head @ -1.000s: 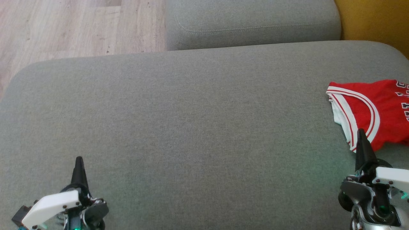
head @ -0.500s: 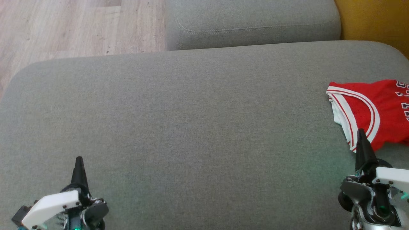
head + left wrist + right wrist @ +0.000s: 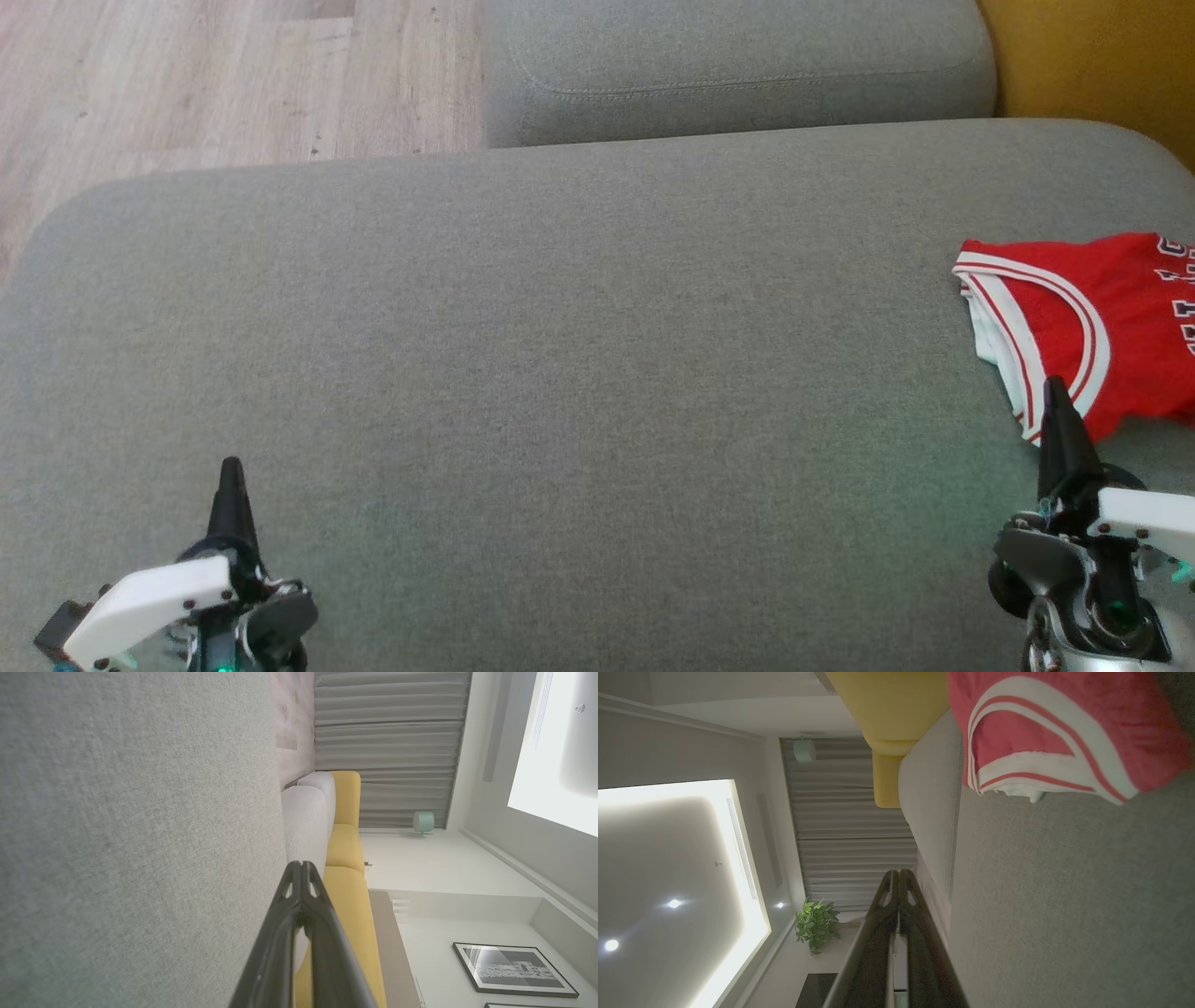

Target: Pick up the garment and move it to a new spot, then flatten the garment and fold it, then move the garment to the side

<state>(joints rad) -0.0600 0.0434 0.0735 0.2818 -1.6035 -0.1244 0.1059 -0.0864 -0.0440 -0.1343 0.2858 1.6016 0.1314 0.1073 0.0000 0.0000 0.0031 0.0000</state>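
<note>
The garment (image 3: 1092, 317) is a red jersey with white and red trim, lying folded at the right edge of the grey sofa cushion (image 3: 560, 373); part of it runs out of the head view. The right wrist view shows the garment (image 3: 1064, 732) at its top right. My right gripper (image 3: 1055, 387) is shut and empty, high above the cushion, its tip overlapping the jersey's near left corner in the head view. In its own wrist view the right gripper (image 3: 898, 873) has both fingers pressed together. My left gripper (image 3: 231, 465) is shut and empty at the lower left, far from the jersey, and its tip (image 3: 300, 864) points over the cushion.
A second grey cushion (image 3: 738, 65) lies behind the big one. Wooden floor (image 3: 187, 84) is at the upper left, and a yellow seat (image 3: 1102, 65) at the upper right. The cushion's rounded left edge falls off towards the floor.
</note>
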